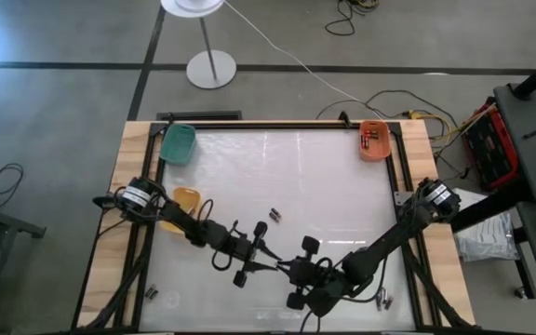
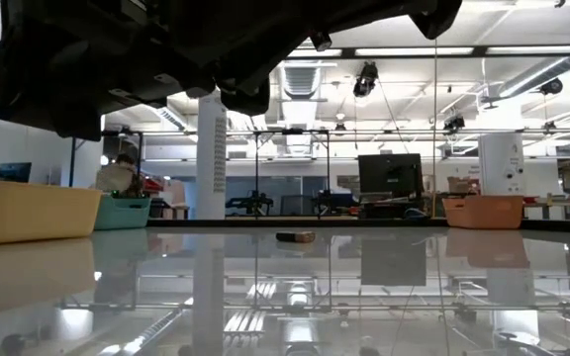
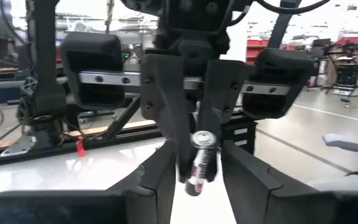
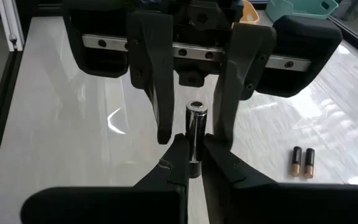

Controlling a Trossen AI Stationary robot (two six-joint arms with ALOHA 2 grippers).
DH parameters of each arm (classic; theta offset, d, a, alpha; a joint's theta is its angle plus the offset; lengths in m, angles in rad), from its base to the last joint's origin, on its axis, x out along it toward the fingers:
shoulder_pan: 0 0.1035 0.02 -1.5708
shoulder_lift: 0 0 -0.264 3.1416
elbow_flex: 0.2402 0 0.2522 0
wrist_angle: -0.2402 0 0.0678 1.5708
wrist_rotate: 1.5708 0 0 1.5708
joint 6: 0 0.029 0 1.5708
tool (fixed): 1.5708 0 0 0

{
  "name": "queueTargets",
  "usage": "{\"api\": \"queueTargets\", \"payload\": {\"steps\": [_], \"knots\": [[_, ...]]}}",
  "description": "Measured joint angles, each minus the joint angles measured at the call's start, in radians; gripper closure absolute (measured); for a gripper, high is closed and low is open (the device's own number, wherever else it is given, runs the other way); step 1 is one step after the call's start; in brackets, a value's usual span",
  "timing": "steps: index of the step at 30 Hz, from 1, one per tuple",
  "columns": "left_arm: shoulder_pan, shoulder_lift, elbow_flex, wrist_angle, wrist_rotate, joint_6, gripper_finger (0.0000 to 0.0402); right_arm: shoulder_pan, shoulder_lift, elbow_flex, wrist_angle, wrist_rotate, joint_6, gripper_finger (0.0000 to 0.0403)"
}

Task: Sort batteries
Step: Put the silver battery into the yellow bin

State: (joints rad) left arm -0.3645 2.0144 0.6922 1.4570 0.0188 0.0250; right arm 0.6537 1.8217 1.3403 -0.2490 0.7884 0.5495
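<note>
My left gripper point(image 1: 252, 258) and right gripper point(image 1: 293, 271) face each other tip to tip above the table's near middle. The right gripper point(image 4: 192, 152) is shut on a silver-and-dark battery point(image 4: 196, 130). The left gripper point(image 3: 199, 163) is open, with one finger on each side of that battery point(image 3: 201, 158). Whether those fingers touch it, I cannot tell. Two more batteries point(image 4: 302, 162) lie side by side on the table, also seen in the high view point(image 1: 274, 215). A battery point(image 2: 295, 236) lies on the tabletop in the low view. My right gripper pinches the battery by one end point(image 4: 194, 163) between its two fingertips, coming roughly level from the table's right. The battery stands roughly upright, across the fingers. Its silver capped end point(image 4: 196, 111) points up. It is lifted clear of the table.
A green bin point(image 1: 178, 144) sits at the far left corner, an orange bin point(image 1: 372, 141) with batteries inside at the far right, and a yellow bin point(image 1: 184, 199) by the left arm. The glossy white tabletop point(image 1: 324, 205) lies bare between them.
</note>
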Motion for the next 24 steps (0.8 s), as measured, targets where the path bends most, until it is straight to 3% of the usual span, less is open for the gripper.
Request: {"api": "queueTargets", "payload": {"steps": [10, 24], "knots": [[-0.001, 0.0, 0.0, 0.017, 0.002, 0.018, 0.035, -0.001, 0.0, 0.0, 0.0, 0.0, 0.008, 0.039], [-0.001, 0.0, -0.001, 0.055, 0.0, 0.034, 0.0339, -0.005, 0.0, -0.001, 0.0, 0.025, 0.017, 0.039]]}}
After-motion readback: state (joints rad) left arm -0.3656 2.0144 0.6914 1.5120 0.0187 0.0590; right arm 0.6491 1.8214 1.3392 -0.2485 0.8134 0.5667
